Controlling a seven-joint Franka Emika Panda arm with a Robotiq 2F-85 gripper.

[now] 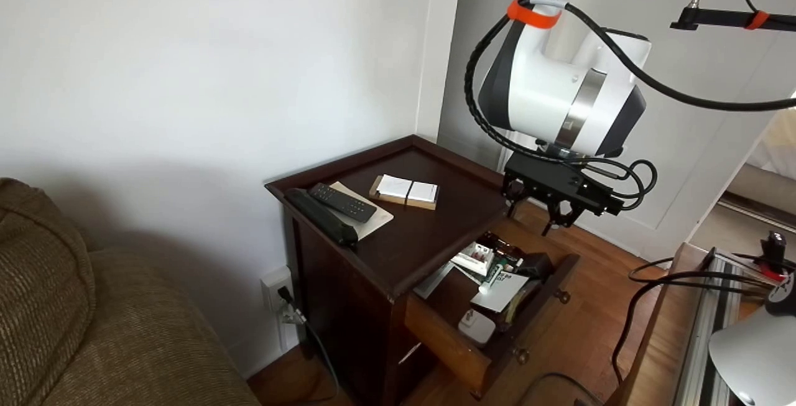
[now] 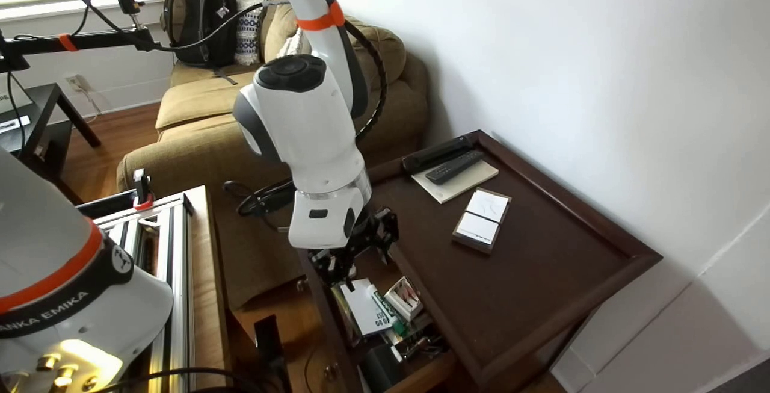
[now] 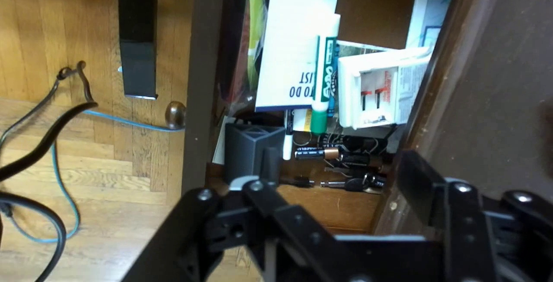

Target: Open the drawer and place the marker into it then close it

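Note:
The dark reddish-brown drawer stands open in both exterior views, its front edge at the wrist view's left; its side panel and front rim also show. A white marker with a green label and cap lies inside, partly on a white to-do pad. The marker shows in both exterior views. A slimmer black-and-white pen lies beside it. My gripper is open and empty, above the drawer. Its right finger overlaps the tabletop edge in the wrist view.
The drawer also holds a white box, a dark grey block, batteries and keys. On the tabletop lie a remote, a long black bar and a strapped card stack. A sofa stands beside the table.

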